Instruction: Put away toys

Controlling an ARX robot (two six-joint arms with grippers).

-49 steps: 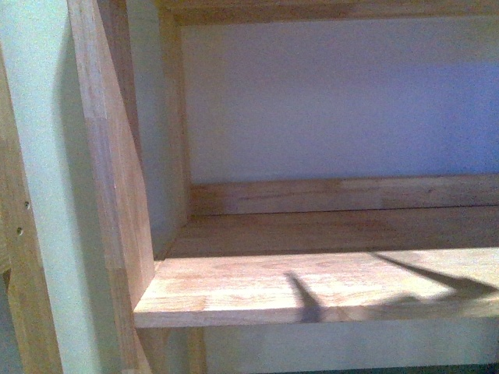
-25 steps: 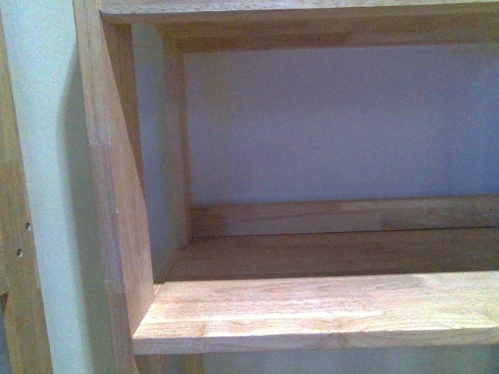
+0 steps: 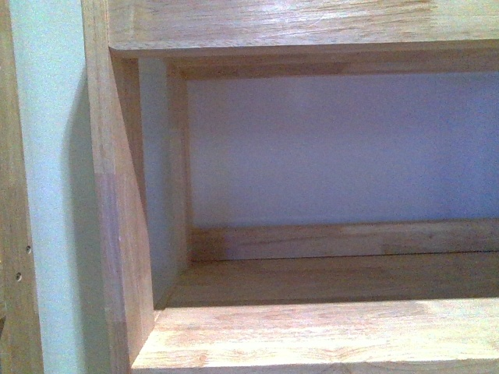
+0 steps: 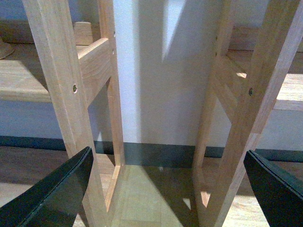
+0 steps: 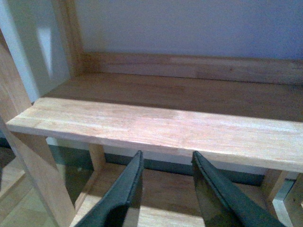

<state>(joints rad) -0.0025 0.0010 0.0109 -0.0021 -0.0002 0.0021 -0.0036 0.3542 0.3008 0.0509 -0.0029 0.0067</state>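
— Since a second ago the front view has slid upward along the pale wooden shelf unit [image 3: 117, 195]: its lower plank [image 3: 327, 335] now sits at the bottom edge, the bright face of the board above [image 3: 296, 23] fills the top, and the thin dark shadows that lay on the plank are gone.

— And the grippers?

— Neither shows in the front view. The left gripper [image 4: 165, 189], seen from its own wrist, has its black fingers [image 4: 52, 194] spread wide, nothing between them; beyond stand two light wooden uprights [image 4: 59, 85] with screw heads, a white wall and a dark baseboard [image 4: 156, 153]. The right gripper [image 5: 165, 194] has dark fingers [image 5: 120, 194] parted by a narrow gap, empty, below the front edge of a light wooden shelf board [image 5: 156, 130].

— Where is the plush toy?

— It appears in none of the three views.
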